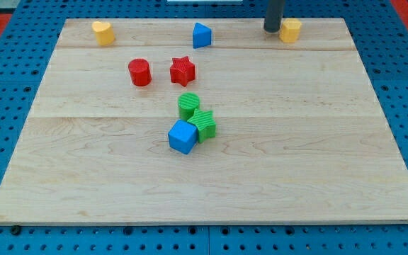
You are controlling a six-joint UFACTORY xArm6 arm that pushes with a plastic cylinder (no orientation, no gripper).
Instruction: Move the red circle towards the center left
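Item 1: red circle (139, 72), lying well to the view's left and below your tip (272, 30). No jaws fitted; the bare tip grips nothing, sitting just beside the yellow block (290, 30).

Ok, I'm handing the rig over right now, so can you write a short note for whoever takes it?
My tip sits at the view's top right, touching or nearly touching the yellow block on its left, far from the job's block.
The red circle stands in the upper left part of the board, with the red star just to its right.
Done: nothing visible yet.
Left: bring the tip across to the circle and push it towards the centre left.
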